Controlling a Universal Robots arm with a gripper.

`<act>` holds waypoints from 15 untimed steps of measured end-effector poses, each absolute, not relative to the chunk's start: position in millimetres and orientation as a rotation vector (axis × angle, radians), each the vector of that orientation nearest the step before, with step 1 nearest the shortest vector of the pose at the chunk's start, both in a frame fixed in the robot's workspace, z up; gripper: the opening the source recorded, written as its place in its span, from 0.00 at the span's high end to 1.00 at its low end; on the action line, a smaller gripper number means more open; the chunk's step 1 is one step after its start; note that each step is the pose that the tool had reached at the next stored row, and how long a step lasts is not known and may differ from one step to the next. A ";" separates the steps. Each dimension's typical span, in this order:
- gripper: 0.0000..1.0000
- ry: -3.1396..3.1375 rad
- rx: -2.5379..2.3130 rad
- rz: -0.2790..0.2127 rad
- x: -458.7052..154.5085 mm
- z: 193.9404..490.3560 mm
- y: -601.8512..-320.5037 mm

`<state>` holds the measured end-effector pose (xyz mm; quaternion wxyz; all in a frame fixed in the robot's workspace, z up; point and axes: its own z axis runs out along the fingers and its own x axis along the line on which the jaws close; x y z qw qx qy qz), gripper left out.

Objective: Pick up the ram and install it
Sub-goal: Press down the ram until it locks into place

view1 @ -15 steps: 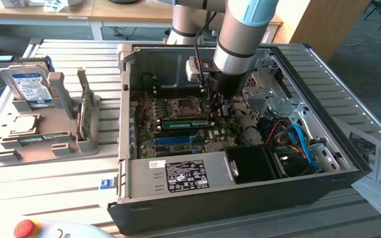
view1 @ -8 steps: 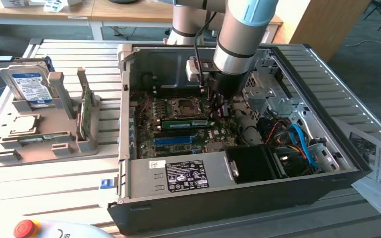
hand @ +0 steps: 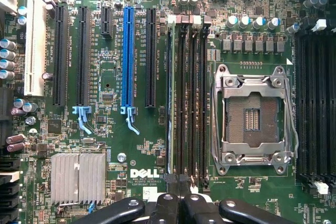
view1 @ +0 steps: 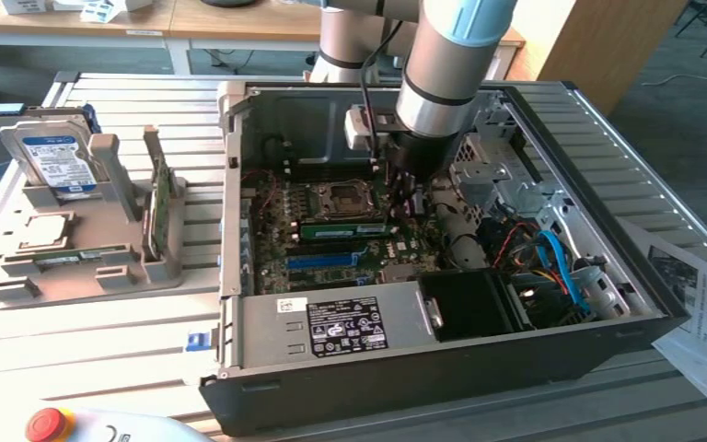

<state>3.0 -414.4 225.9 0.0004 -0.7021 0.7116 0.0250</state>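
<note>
While the black gripper (hand: 178, 195) keeps its fingers pressed together, the ram (view1: 341, 230), a slim green circuit-board stick, stands edge-up (hand: 170, 103) in the outermost black memory slot directly beneath, its long axis running straight away from the fingertips.

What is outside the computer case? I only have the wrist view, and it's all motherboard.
Observer: A grey parts tray sits beside the open case, on the exterior view's left.
Operator: What's in it?
Observer: A hard drive with a blue-white label stands upright at the tray's far end.
Operator: And where's the ram?
Observer: A green ram stick lies along the slots next to the CPU socket, just below the gripper.
</note>
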 end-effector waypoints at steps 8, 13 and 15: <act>0.90 2.235 -2.206 0.080 3.5 237.8 -414.4; 0.90 2.236 -2.206 0.081 3.6 245.7 -414.4; 0.90 2.236 -2.207 0.081 3.7 248.6 -414.4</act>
